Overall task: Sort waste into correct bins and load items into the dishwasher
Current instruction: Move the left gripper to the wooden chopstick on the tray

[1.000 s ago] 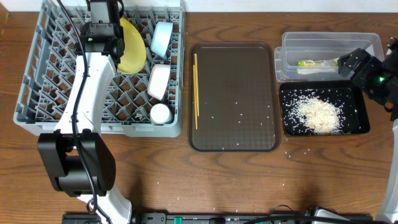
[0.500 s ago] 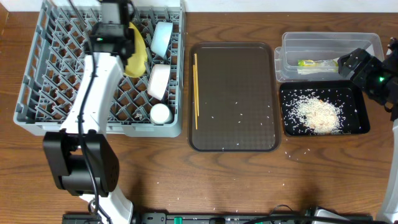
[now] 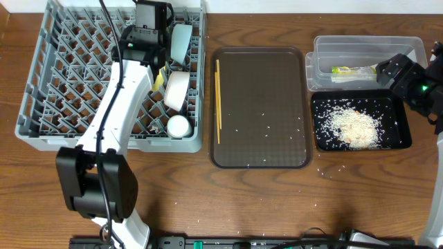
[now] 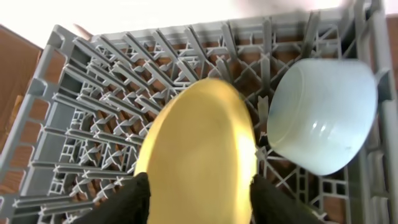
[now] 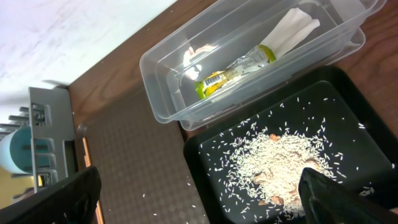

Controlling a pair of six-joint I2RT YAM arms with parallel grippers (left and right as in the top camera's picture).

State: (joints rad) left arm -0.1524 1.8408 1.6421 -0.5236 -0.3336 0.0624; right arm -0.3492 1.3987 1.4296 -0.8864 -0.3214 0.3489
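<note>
My left gripper is over the back of the grey dish rack, opening around a yellow plate that fills the gap between its fingers. Only a sliver of the plate shows in the overhead view. A pale blue cup lies on its side just right of the plate. My right gripper is open and empty over the edge between the clear bin and the black tray of rice. A green-and-white wrapper lies in the clear bin.
A brown tray sits mid-table with chopsticks along its left side and a few rice grains. Two white cups lie in the rack's right column. Rice grains are scattered on the wooden table.
My left arm has swung right across the back of the rack, and the yellow plate has moved right and nearer with it, now mostly hidden under the arm. The right arm has not moved.
</note>
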